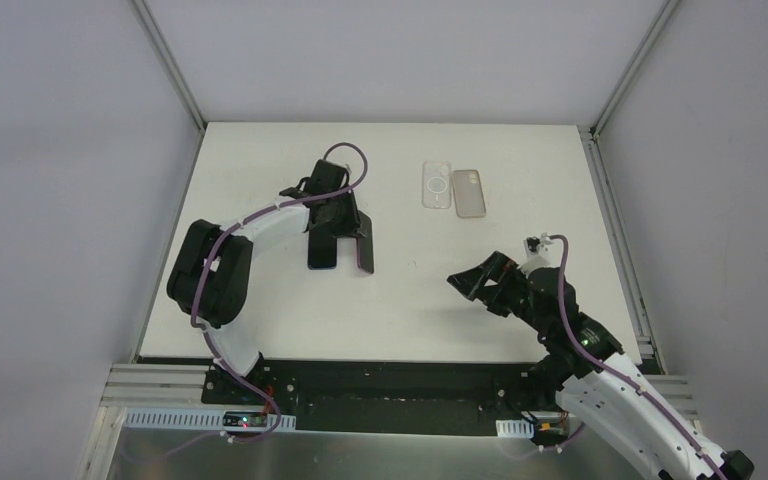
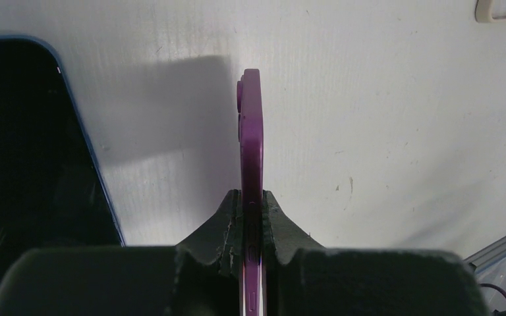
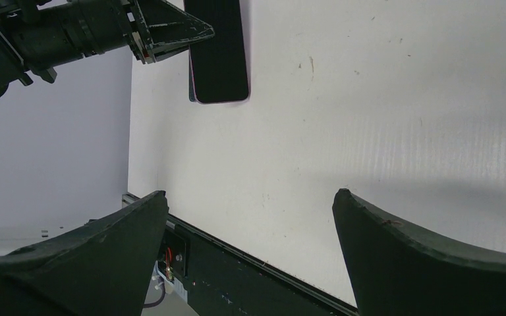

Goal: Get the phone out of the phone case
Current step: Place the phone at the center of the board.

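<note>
**Two phones: apparently out of their cases, purple phone in hand**

- Phone (image 2: 33, 145): a dark slab with a blue rim is being shown lying flat on the table (image 1: 410, 300). It is just beside the left gripper (image 2: 251, 217) and not touched by it.
- Purple phone (image 2: 251, 145): it is being held upright on its edge, pinched tight between the two fingers of the left gripper. Raised bumps are being shown near its far end.
- Progress: the two phones are being seen out of their cases, so the removal is judged done or nearly so. From the right wrist view a dark face is showing inside the purple rim. What is judged left is laying the purple phone down and letting go.
- Right gripper (image 3: 249, 197): its fingers are being held wide apart with nothing between them, over bare table, well apart from the phones.
- Other stock: a clear case (image 1: 437, 185) and a beige case (image 1: 470, 193) are lying side by side toward the far edge, well apart from both arms.
- Surface: a white board, lightly scuffed.
- Room: it is being enclosed by plain grey panels (image 1: 60, 150) joined by metal rails (image 1: 170, 60).
</note>
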